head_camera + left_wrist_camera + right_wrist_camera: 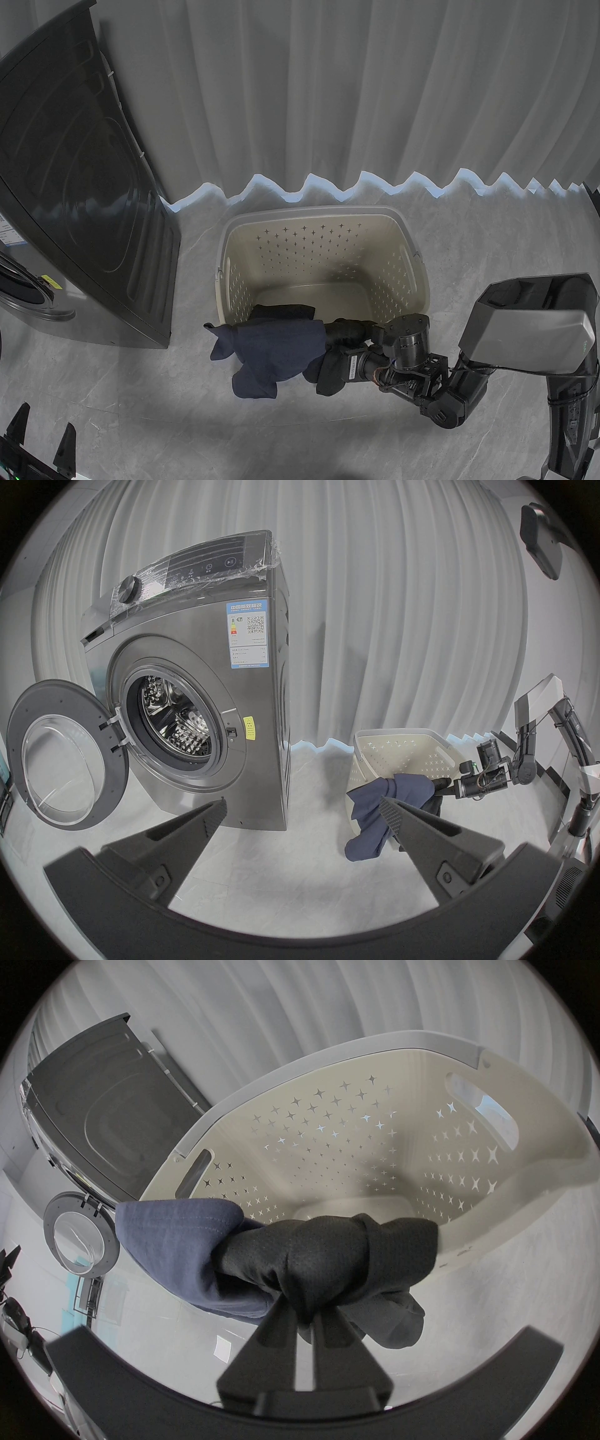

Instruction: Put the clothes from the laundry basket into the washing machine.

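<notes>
The beige laundry basket (387, 225) stands on the floor in the middle. My right gripper (305, 1319) is shut on a bundle of clothes at the basket's near rim: a black garment (325, 1260) pinched between the fingers and a navy garment (178, 1238) hanging beside it. In the head view the navy garment (275, 353) droops over the near rim toward the floor. The grey washing machine (250, 686) stands to the left, with its round door (62, 755) swung open and its drum (175, 720) bare. My left gripper (300, 820) is open and low, facing the machine.
White curtains (350, 94) hang behind the basket and the machine. Grey floor (156, 406) lies between the basket and the washing machine. The rest of the basket's inside (375, 1147) holds nothing I can see.
</notes>
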